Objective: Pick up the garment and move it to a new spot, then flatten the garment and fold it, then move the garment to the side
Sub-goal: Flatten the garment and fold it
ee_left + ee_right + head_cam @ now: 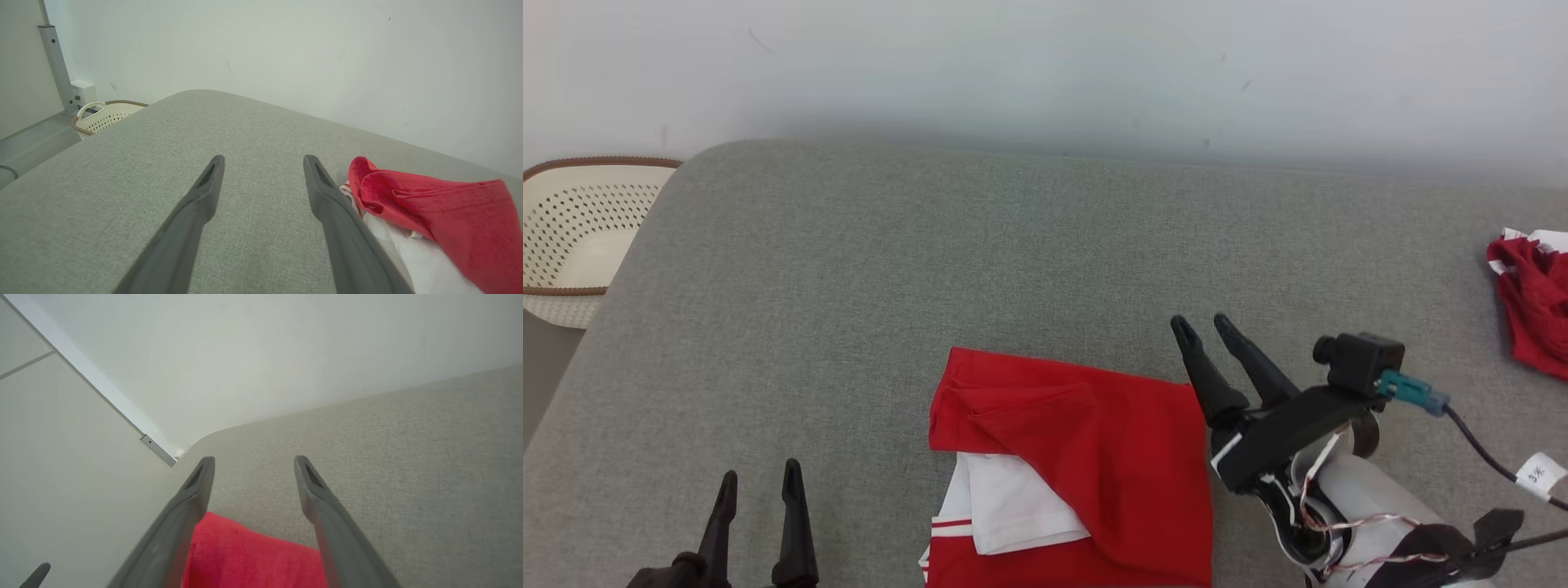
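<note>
Right claw (1202, 322) spread beside garment (1111, 441), folded edge facing wall (1045, 65).

On the surface (1013, 261), garment (1094, 441) at bottom centre, second cloth (1535, 302) at right edge, well apart, basket (572, 237) at left edge beside the surface

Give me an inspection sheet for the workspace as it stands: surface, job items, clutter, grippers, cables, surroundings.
Surface: grey fabric top, no stains seen.
Job's things: red and white garment partly folded at the near edge, with a white panel showing under a red flap.
Clutter: second red cloth bunched at the right edge.
Grippers: left gripper open, left of the garment, holding nothing; right gripper open by the garment's right edge, holding nothing.
Cables: black cable with a white tag runs from the wrist camera.
Surroundings: pale wall behind; perforated basket off the left end.
</note>
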Available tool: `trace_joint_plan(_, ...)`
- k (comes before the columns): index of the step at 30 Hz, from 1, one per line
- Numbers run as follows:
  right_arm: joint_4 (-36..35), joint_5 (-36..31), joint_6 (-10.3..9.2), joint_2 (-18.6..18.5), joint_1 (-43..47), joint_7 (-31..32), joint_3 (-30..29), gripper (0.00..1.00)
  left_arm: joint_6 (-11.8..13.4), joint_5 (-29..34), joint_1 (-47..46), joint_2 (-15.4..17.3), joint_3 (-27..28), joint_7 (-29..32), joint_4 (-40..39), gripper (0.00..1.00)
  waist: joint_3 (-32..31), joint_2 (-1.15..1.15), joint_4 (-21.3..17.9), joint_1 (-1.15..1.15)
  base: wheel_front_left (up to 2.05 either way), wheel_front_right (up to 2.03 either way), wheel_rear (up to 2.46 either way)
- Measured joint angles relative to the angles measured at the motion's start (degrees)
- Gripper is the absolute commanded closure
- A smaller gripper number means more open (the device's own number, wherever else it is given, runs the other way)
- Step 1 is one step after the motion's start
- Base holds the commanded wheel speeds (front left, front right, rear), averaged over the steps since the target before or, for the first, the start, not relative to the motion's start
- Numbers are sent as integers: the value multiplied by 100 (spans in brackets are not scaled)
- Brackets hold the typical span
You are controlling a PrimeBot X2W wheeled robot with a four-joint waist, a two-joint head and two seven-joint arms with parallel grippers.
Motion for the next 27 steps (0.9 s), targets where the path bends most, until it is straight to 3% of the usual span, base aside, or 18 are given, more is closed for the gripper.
trace_joint_plan(5, 339, -278, 0, 34, 169, -19, -32, 0, -11, 8, -1, 0, 22, 0, -9, 0, 23, 0, -13, 0, 0, 0, 0)
trace_joint_plan(7, 572, -479, 0, 129, 181, -20, 4, 100, -14, 9, -2, -1, 31, 0, -12, 0, 48, 0, -13, 0, 0, 0, 0)
trace_joint_plan(20, 1622, -1218, 0, 627, -62, -67, 342, 100, -24, 45, -101, 0, -8, 0, -3, 0, 196, 0, 113, 0, 0, 0, 0)
trace_joint_plan(27, 1707, -1281, 0, 926, -57, -69, 396, 100, -47, 49, -138, -1, -64, 0, 16, 0, 218, 0, 233, 0, 0, 0, 0)
